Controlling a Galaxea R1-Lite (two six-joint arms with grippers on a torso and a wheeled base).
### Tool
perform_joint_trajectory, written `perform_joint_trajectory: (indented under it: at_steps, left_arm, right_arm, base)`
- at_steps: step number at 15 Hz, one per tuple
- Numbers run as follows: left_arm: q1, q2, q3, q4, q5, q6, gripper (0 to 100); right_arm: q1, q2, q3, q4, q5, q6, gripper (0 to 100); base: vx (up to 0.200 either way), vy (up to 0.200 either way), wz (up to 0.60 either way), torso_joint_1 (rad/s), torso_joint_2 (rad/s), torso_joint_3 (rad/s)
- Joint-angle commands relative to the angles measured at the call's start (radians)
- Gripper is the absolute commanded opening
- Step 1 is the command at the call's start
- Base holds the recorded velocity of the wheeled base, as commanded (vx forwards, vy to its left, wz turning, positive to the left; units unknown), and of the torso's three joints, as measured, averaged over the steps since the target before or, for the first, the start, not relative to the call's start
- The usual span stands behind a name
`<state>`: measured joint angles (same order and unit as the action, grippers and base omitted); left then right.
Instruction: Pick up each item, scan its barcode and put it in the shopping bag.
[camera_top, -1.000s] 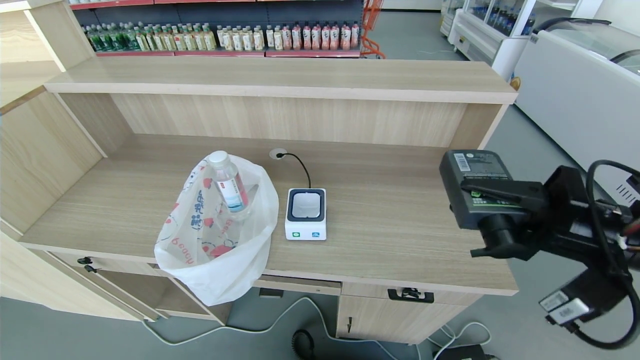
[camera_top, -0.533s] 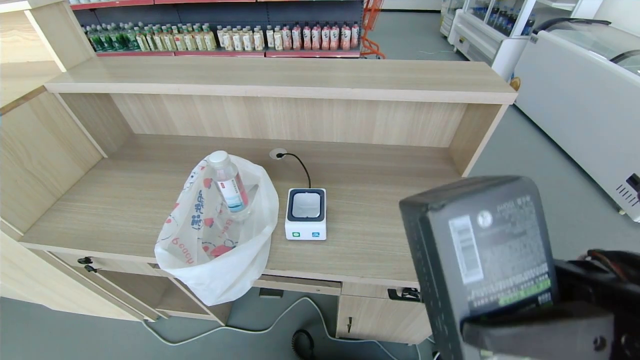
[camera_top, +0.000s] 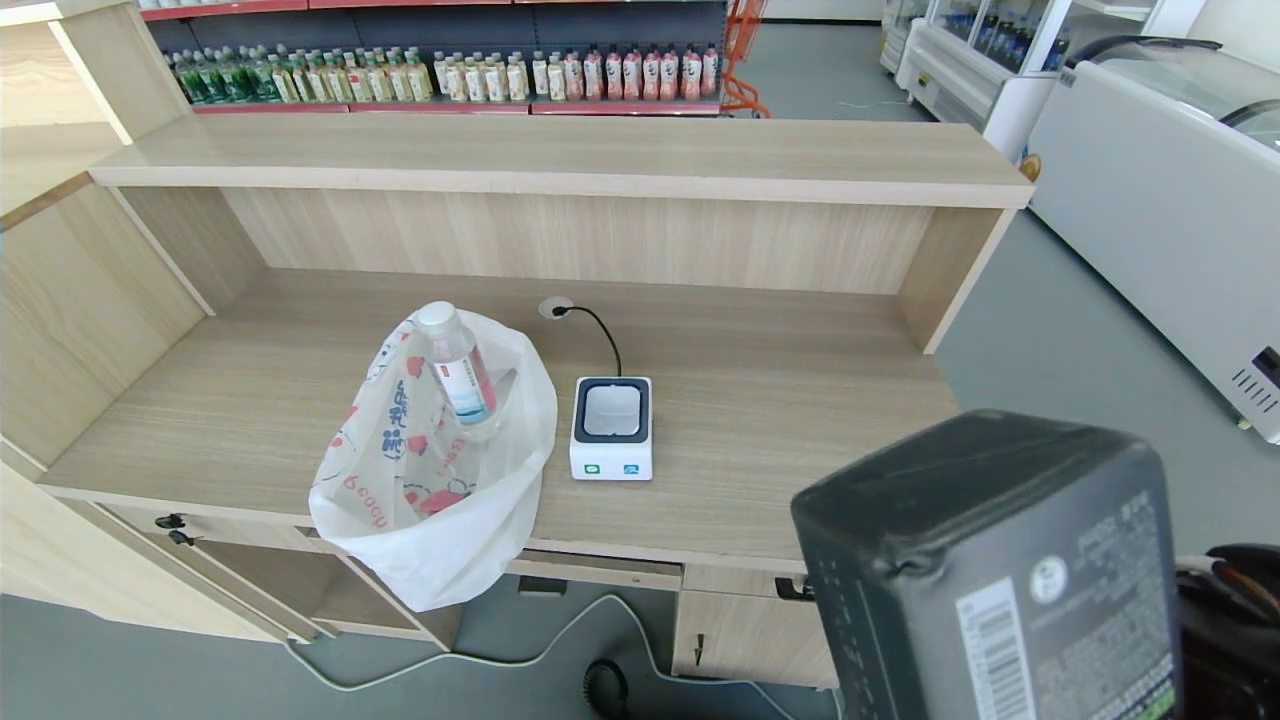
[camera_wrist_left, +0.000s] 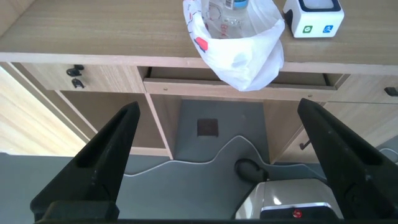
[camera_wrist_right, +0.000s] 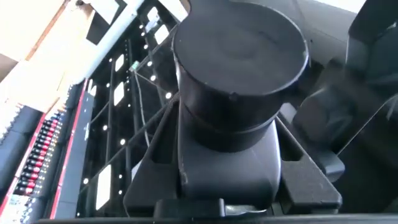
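Shop shelves of drinks (camera_top: 450, 75) stand behind a wooden counter (camera_top: 800, 400). At its front-left edge the bag (camera_top: 430, 530) sags over the lip, with a bottle (camera_top: 458, 370) leaning inside. The scanner (camera_top: 611, 428) sits just beside the bag, toward the middle. The head view has the black pack (camera_top: 990, 570) close up, off the front-right corner. The right wrist view shows the right gripper (camera_wrist_right: 230, 162) clamped on it. In the left wrist view, the left gripper (camera_wrist_left: 217, 107) is spread wide apart, below the front edge.
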<state>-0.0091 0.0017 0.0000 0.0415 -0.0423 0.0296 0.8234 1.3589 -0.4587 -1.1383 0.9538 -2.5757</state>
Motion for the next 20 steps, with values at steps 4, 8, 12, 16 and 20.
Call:
perform_joint_trajectory:
  at_steps: [4,8,12,16,20]
  left_arm:
    - [0.000,0.000,0.000,0.000,0.001,0.001,100]
    - [0.000,0.000,0.000,0.000,0.001,0.001,100]
    - [0.000,0.000,0.000,0.000,-0.001,0.001,100]
    - [0.000,0.000,0.000,0.000,-0.001,0.001,100]
    - [0.000,0.000,0.000,0.000,-0.001,0.000,100]
  right_arm:
    - [-0.046,-0.009,-0.018,-0.012,-0.003,0.091,0]
    - [-0.044,-0.015,-0.015,-0.012,-0.003,0.108,0]
    - [-0.044,-0.020,-0.015,-0.011,-0.003,0.118,0]
    - [-0.044,-0.018,-0.014,-0.011,-0.003,0.118,0]
    - [-0.184,-0.018,-0.020,0.025,-0.121,0.451,0]
  base:
    - [0.000,0.000,0.00,0.000,0.00,0.000]
    - [0.000,0.000,0.00,0.000,0.00,0.000]
    - [0.000,0.000,0.00,0.000,0.00,0.000]
    - [0.000,0.000,0.00,0.000,0.00,0.000]
    - [0.000,0.000,0.00,0.000,0.00,0.000]
